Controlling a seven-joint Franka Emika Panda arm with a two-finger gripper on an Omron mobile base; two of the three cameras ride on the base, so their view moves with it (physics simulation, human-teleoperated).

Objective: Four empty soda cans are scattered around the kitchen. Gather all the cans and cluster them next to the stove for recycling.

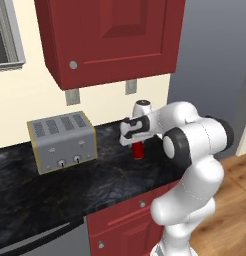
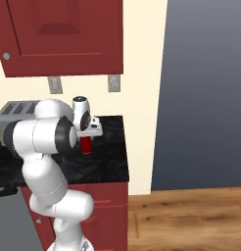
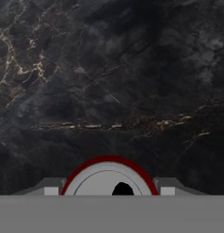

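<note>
Cream wall behind black marbled countertop. Dark red cabinets above and below. Wood floor at right.

Bare black countertop spreads across the lower middle of the left base view, open for passage. At centre left the toaster blocks the back strip. The red wall cabinet at top centre caps the headroom. A red can stands upright at centre right.
</note>
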